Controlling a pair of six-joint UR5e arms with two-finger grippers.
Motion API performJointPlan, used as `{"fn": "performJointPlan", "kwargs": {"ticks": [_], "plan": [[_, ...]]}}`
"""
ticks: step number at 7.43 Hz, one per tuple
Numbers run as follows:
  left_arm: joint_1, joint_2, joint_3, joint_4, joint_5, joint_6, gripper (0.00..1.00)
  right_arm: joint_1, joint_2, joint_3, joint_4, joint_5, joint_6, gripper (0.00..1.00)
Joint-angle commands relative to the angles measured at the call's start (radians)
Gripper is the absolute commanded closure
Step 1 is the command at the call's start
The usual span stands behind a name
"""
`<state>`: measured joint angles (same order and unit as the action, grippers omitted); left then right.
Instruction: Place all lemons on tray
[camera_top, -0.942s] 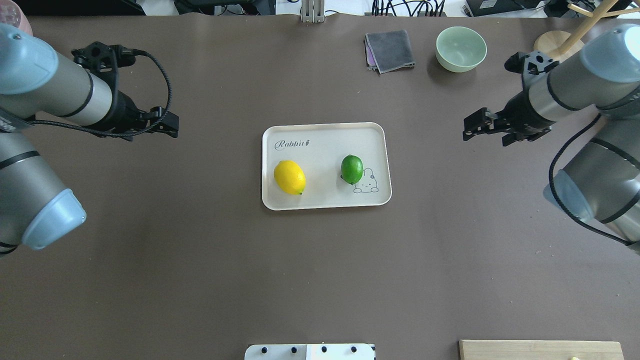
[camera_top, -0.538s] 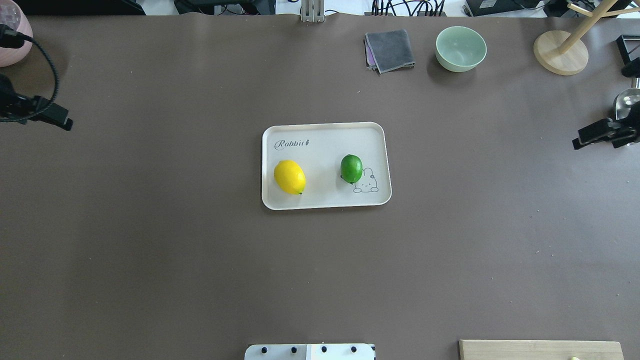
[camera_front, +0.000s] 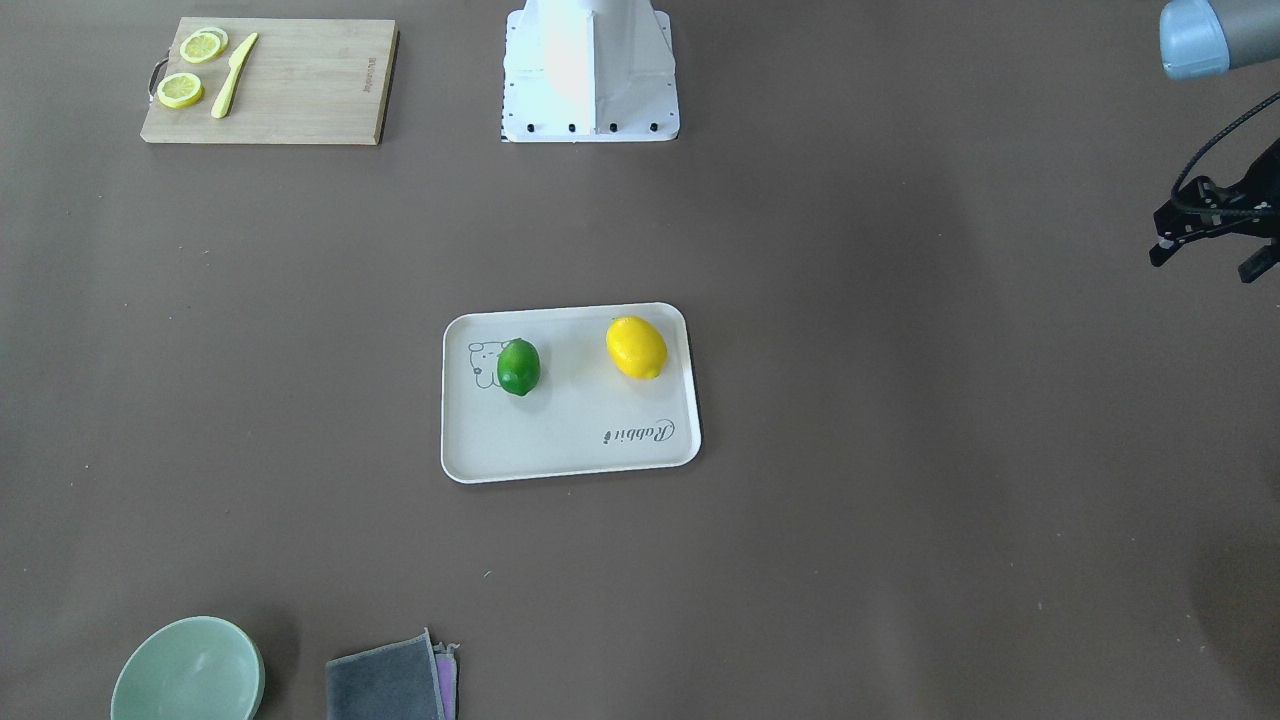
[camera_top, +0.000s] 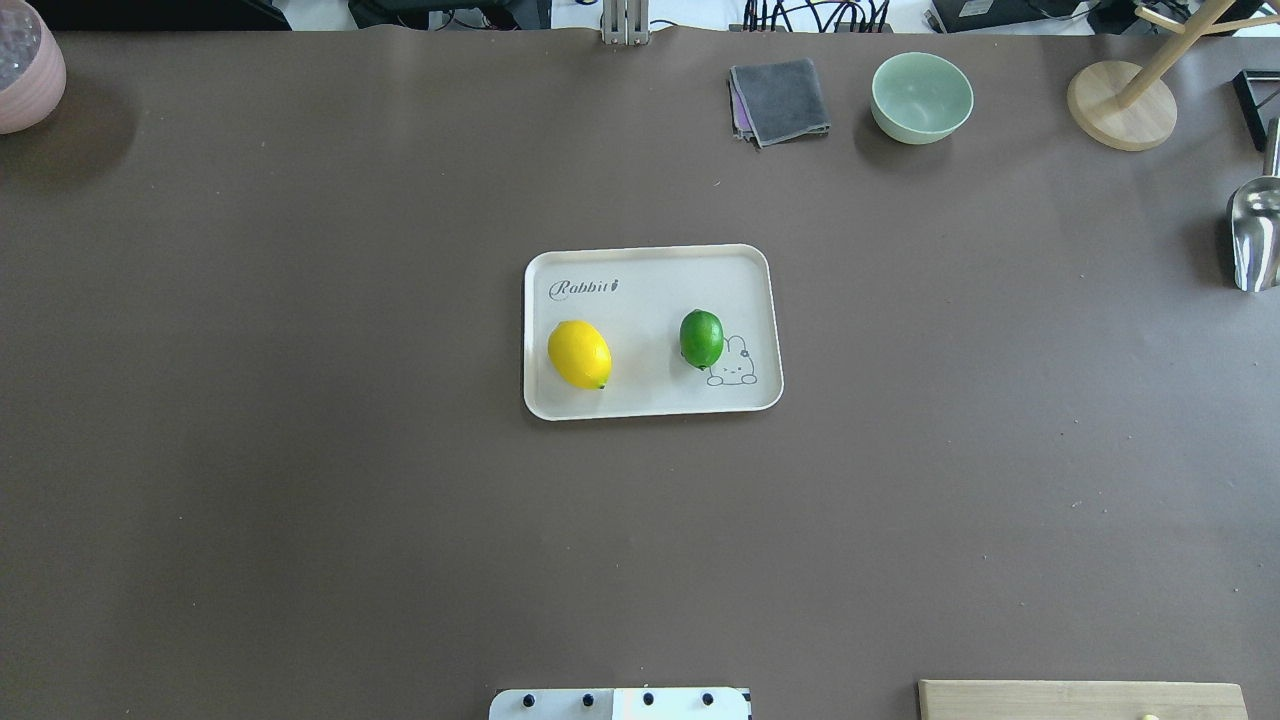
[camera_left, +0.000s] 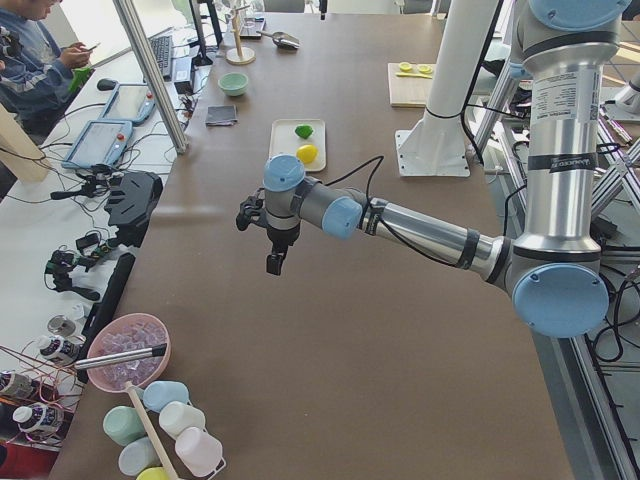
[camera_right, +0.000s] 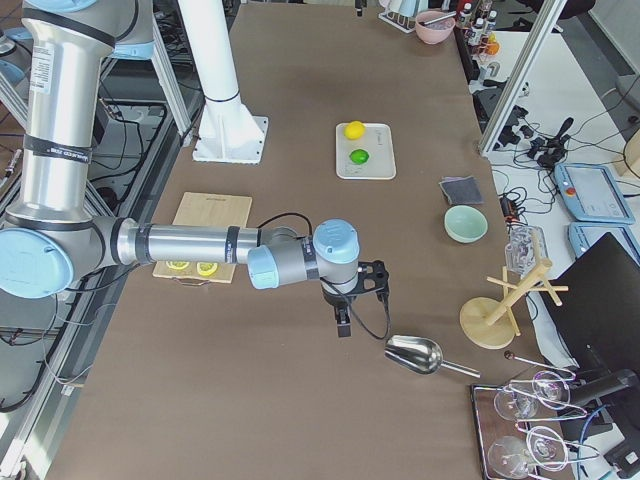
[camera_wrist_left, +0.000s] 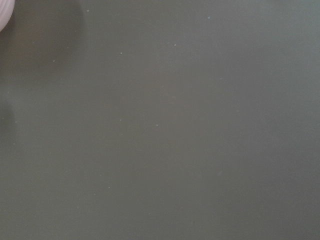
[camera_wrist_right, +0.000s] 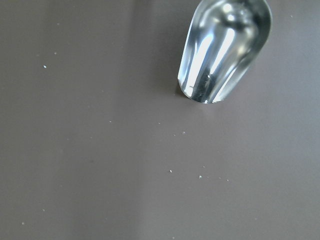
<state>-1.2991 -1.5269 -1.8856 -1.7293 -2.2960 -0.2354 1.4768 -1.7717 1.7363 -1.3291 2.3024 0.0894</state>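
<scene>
Yellow lemon, green lemon on tray; steel scoop overhead, outside front-facing view.

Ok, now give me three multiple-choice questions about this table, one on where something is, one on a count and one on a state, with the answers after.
1. Where does the green lemon lie?
A) on a plate
B) on the tray, next to its rabbit drawing
C) in a basket

2. How many whole lemons are on the tray?
A) one
B) two
C) three

3. The pale green bowl is:
A) upside down
B) upright, holding fruit
C) upright and empty

Answers:
1 B: it sits inside the tray's rim, right beside the drawing.
2 B: the yellow lemon and the green one are the only fruit there.
3 C: its hollow faces up with nothing in it.
</scene>
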Motion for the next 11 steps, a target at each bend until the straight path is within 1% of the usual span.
{"fn": "performJointPlan", "kwargs": {"ticks": [1,2,3,4,5,6,7,9,10,11], "plan": [[-0.029,0.016,0.016,-0.050,-0.010,-0.002,0.02,0.048,-0.038,0.025,-0.009,0.018,-0.025,0.00],[-0.035,0.028,0.023,-0.049,-0.007,-0.004,0.02,0.048,-0.034,0.028,-0.001,0.025,-0.020,0.00],[-0.035,0.018,0.069,-0.050,-0.007,-0.005,0.02,0.050,-0.035,0.028,-0.001,0.029,-0.020,0.00],[-0.039,0.022,0.086,-0.042,-0.013,-0.005,0.02,0.050,-0.041,0.025,0.001,0.067,-0.022,0.00],[-0.045,0.024,0.082,-0.038,-0.014,-0.005,0.02,0.050,-0.043,0.041,0.005,0.080,-0.023,0.00],[-0.086,0.022,0.079,-0.035,-0.016,-0.005,0.02,0.050,-0.043,0.046,0.004,0.071,-0.031,0.00],[-0.109,0.027,0.065,-0.032,-0.048,-0.005,0.02,0.050,-0.046,0.037,0.001,0.071,-0.037,0.00],[-0.111,0.028,0.072,-0.027,-0.059,0.004,0.02,0.046,-0.040,0.040,0.001,0.094,-0.037,0.00],[-0.106,0.027,0.076,-0.027,-0.071,0.004,0.02,0.046,-0.040,0.043,0.001,0.119,-0.039,0.00],[-0.108,0.027,0.085,-0.029,-0.072,0.004,0.02,0.040,-0.031,0.048,0.002,0.123,-0.040,0.00]]}}
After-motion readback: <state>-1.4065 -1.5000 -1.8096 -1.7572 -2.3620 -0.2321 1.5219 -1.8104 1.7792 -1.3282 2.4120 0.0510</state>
